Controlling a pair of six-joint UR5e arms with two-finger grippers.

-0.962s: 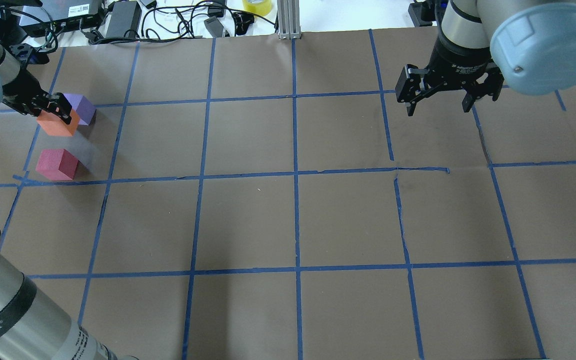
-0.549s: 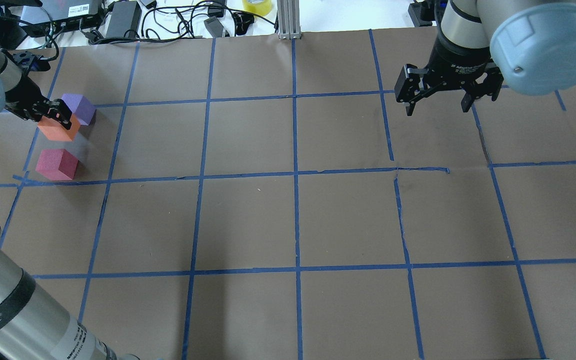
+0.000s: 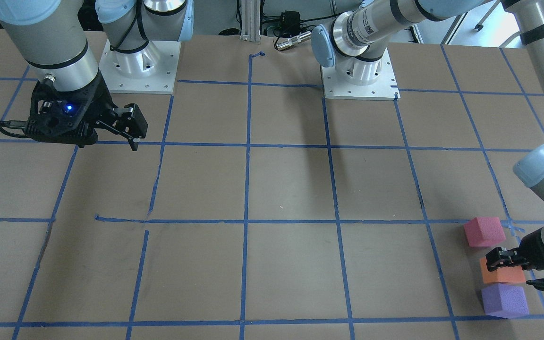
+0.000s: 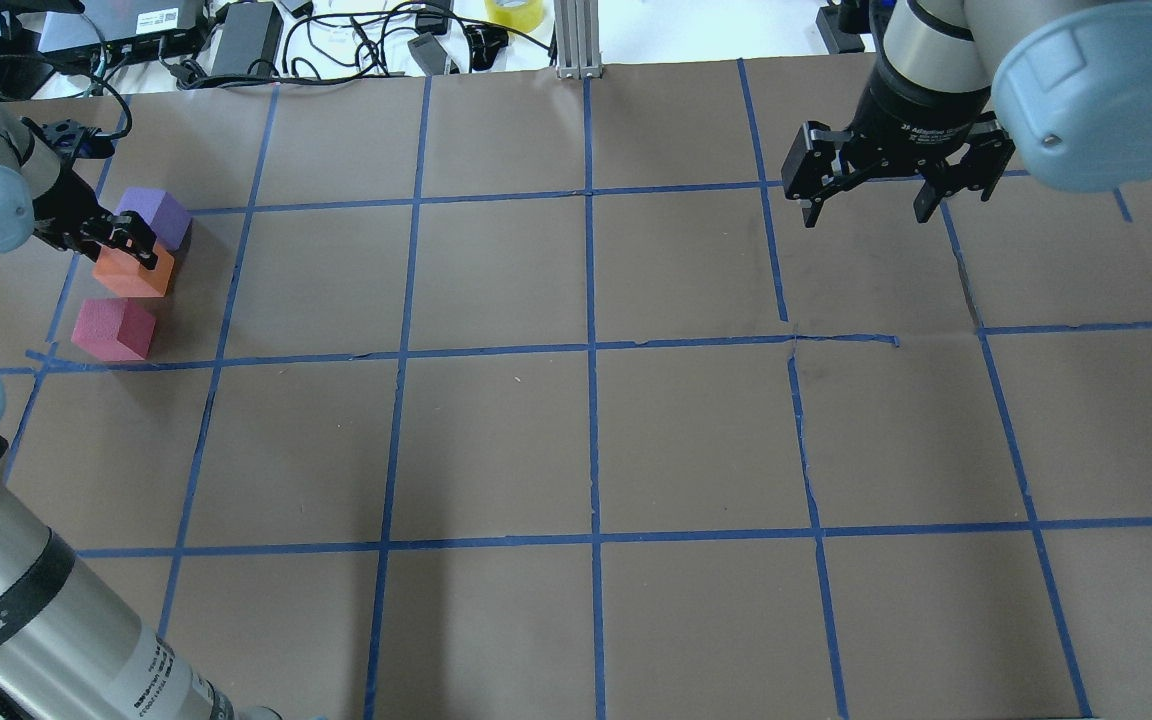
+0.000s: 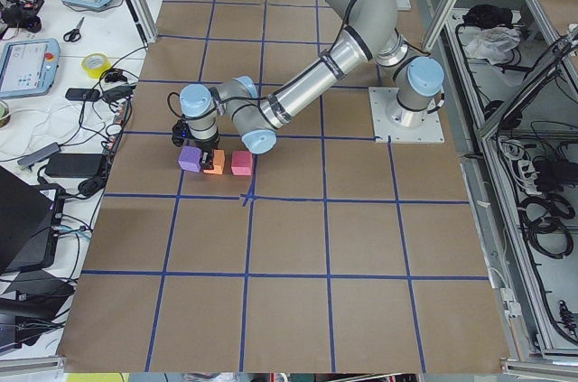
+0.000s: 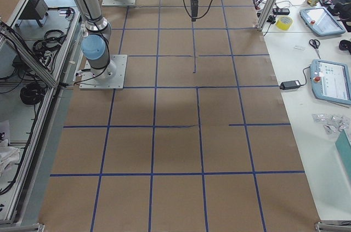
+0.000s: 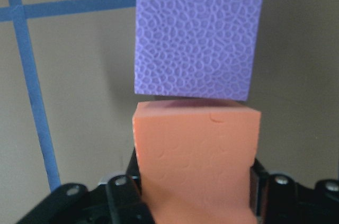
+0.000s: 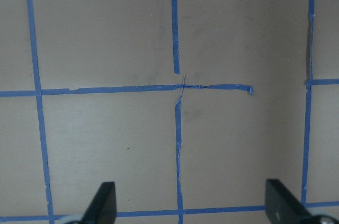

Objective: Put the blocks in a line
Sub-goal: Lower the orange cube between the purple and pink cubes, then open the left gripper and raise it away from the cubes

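Three foam cubes stand in a short row at the table's far left. The purple block (image 4: pixel 156 216) is farthest, the orange block (image 4: pixel 139 276) in the middle, the pinkish-red block (image 4: pixel 114 329) nearest. My left gripper (image 4: pixel 121 240) is opening around the orange block, low over the table, right beside the purple block (image 7: pixel 198 36); the orange block (image 7: pixel 196 155) sits between the jaws in the left wrist view. The row also shows in the front view: pinkish-red (image 3: pixel 483 231), orange (image 3: pixel 501 276), purple (image 3: pixel 504 300). My right gripper (image 4: pixel 868 203) is open and empty, above the table at the far right.
The table (image 4: pixel 586 430) is brown paper with a blue tape grid. Cables, power bricks and a yellow tape roll (image 4: pixel 514 12) lie beyond the far edge. A metal post (image 4: pixel 576 40) stands at the far edge's middle.
My left gripper has lowered the orange block and brought it in line between the purple and pinkish-red blocks. The right gripper has barely moved.
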